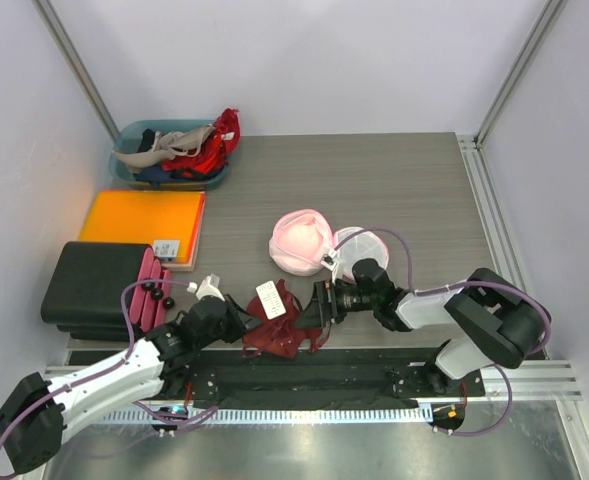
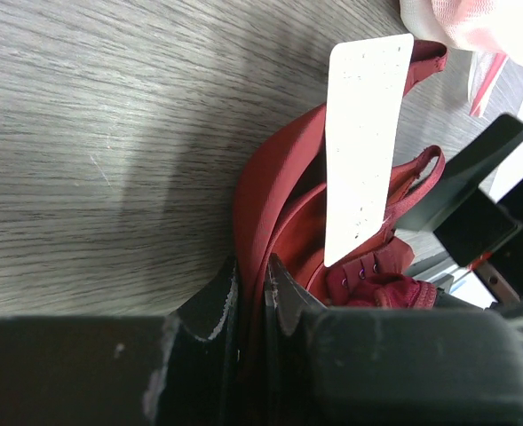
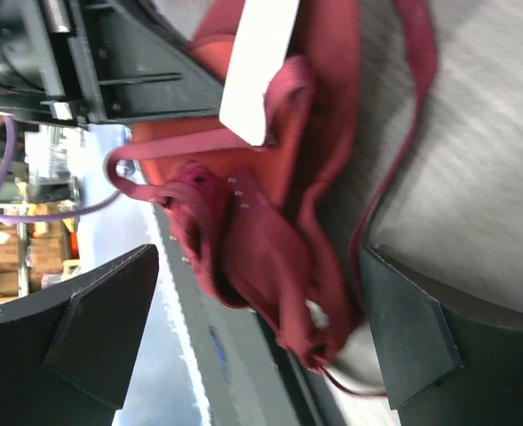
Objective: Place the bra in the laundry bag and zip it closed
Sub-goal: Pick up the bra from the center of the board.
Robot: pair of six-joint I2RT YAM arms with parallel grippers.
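Seen from overhead and behind both arm bases, looking down across the whole table [image 1: 394, 180]. From the left wrist, close in, low along the tabletop. From the right wrist, closer still, tilted sideways. Shared by all three: the red bra [image 1: 277, 333].

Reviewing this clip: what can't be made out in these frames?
Laundry bag: cut off by the left wrist view's top-right corner; how far it is unzipped is too small to tell from above.
Tag on the bra: print too faint to read.
Teal bin: heaped clothes hide what lies underneath, top view.
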